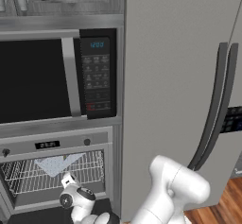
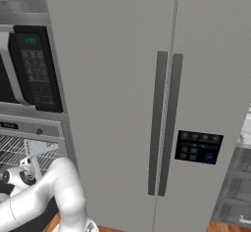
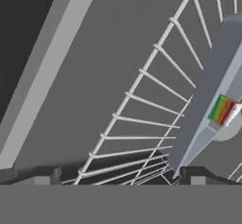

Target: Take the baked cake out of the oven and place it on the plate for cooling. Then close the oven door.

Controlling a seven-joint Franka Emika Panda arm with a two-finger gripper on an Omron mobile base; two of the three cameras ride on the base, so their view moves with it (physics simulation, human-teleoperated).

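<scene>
Tray (image 1: 57, 164), perhaps, on oven rack (image 1: 28, 176)

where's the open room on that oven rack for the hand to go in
The bare wire rack between the oven side wall and the grey tray is free; the open gripper sits at its front edge. It is crowded to the hand view's right, where the tray holds the rainbow-striped cake.
</scene>
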